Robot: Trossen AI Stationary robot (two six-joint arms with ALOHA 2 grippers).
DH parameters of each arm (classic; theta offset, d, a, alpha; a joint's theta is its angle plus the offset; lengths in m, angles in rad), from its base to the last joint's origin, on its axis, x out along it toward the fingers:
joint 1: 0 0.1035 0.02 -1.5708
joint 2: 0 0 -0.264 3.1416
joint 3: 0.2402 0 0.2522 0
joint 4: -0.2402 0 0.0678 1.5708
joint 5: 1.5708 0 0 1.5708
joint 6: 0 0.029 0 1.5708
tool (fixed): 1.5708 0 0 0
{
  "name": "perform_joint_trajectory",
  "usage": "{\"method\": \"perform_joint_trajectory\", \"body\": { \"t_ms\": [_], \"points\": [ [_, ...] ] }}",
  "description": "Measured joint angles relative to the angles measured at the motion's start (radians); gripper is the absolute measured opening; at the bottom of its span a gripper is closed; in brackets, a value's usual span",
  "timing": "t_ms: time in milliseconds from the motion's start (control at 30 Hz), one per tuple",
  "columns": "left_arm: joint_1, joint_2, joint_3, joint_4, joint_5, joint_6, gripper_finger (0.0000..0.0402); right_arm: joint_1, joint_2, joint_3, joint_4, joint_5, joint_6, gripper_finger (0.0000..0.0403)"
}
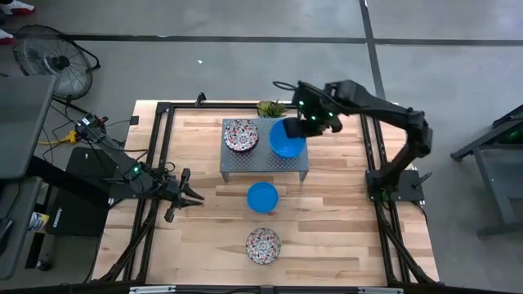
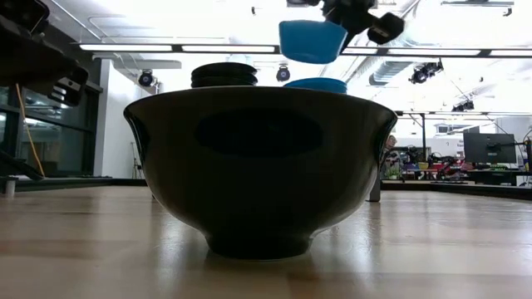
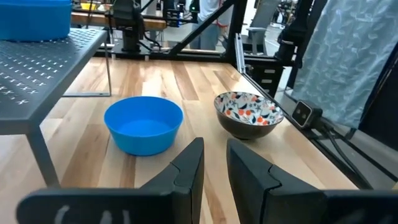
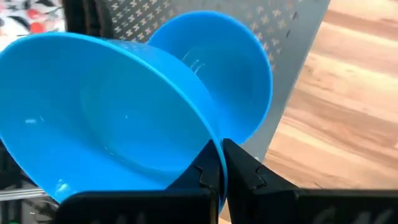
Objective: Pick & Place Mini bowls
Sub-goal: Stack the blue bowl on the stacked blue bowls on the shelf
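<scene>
High view: my right jaws (image 1: 304,126) clenched on blue bowl's (image 1: 286,139) rim, hovering over grey rack (image 1: 237,163), probably to stack onto blue bowl beneath. Left jaws (image 1: 192,198) empty, slightly parted, waiting above tabletop (image 1: 327,229).

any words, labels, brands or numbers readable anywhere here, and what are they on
None can be read.
Black base plate beside the left arm: faint pale marking, too small to read.
Blue bowl held by the right gripper: plain, no print.
Patterned bowl: floral pattern only, no lettering.
</scene>
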Motion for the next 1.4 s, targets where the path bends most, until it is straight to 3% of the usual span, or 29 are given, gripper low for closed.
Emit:
{"method": "perform_joint_trajectory", "body": {
  "t_ms": [233, 533, 1100, 1400],
  "points": [
    [0.0, 0.0, 0.0, -0.032, 0.047, -0.007, 0.0066, -0.083, 0.135, 0.143, -0.1, -0.05, -0.098, 0.0],
    [0.0, 0.0, 0.0, -0.043, 0.08, -0.007, 0.0066, -0.108, 0.171, 0.14, -0.137, -0.046, -0.111, 0.0],
    [0.0, 0.0, 0.0, -0.043, 0.082, -0.061, 0.0066, -0.04, 0.185, 0.138, -0.169, 0.025, 0.093, 0.0],
    [0.0, 0.0, 0.0, -0.042, 0.086, -0.062, 0.0066, -0.03, 0.189, 0.055, -0.135, 0.014, 0.112, 0.0]
  ]
}}
